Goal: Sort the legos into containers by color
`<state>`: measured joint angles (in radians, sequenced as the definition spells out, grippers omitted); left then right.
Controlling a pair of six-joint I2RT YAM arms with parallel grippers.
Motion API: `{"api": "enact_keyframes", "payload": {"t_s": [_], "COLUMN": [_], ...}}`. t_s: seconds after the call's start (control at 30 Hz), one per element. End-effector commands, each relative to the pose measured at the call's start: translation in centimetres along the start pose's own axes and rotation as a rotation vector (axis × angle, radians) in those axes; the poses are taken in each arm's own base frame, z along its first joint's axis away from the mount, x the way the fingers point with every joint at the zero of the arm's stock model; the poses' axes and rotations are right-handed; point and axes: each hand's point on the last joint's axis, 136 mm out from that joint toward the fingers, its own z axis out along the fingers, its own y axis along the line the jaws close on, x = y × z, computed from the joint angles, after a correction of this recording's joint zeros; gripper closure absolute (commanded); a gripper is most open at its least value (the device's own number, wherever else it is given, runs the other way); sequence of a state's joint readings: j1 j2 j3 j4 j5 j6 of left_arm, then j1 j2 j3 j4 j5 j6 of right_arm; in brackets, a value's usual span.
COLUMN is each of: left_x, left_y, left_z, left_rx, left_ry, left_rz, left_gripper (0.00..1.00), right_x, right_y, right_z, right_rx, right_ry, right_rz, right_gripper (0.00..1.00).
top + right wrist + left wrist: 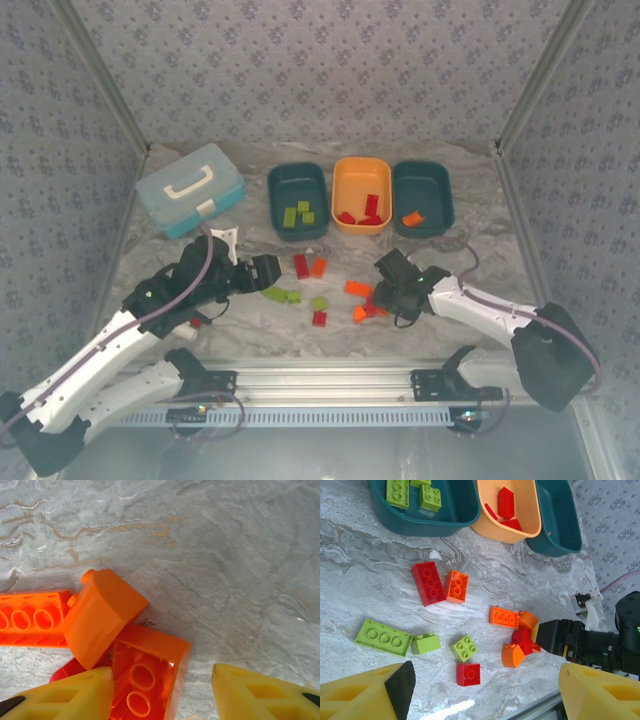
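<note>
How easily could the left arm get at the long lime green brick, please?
Probably yes: the left gripper hovers open close by, and the long lime green brick lies flat, uncovered, with just a small green brick beside one end.

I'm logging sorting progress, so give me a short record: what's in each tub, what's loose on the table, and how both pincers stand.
left teal tub: green bricks
orange tub: red bricks
right teal tub: an orange brick
loose bricks: red, orange and green, on the table in front of the tubs
left pincer: open, above the loose bricks
right pincer: open, low over an orange and red cluster
blue case: left of the tubs
</note>
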<state>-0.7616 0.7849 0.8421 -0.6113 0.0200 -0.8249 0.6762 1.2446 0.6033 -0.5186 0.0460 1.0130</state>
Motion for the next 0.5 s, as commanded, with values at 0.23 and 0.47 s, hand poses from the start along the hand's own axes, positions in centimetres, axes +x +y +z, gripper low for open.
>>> {"api": "enact_keyframes", "payload": {"t_s": [0.23,0.47], "left_x": [0.3,1.3], "left_y": [0.3,-0.4], "left_z": [0.6,1.1], "left_rx": [-0.02,0.03], "left_ry": [0.014,0.061], "left_rz": [-0.015,-0.018], "left_gripper": [0.22,0.22], "right_x": [-0.4,0.5], "right_y": [0.8,-0.4], "right_z": [0.6,1.4], "right_rx": [0.001,0.04], "right_ry": [0.013,0.022], "right_rz": [-0.002,0.025], "right_gripper": [0.46,0.56]}}
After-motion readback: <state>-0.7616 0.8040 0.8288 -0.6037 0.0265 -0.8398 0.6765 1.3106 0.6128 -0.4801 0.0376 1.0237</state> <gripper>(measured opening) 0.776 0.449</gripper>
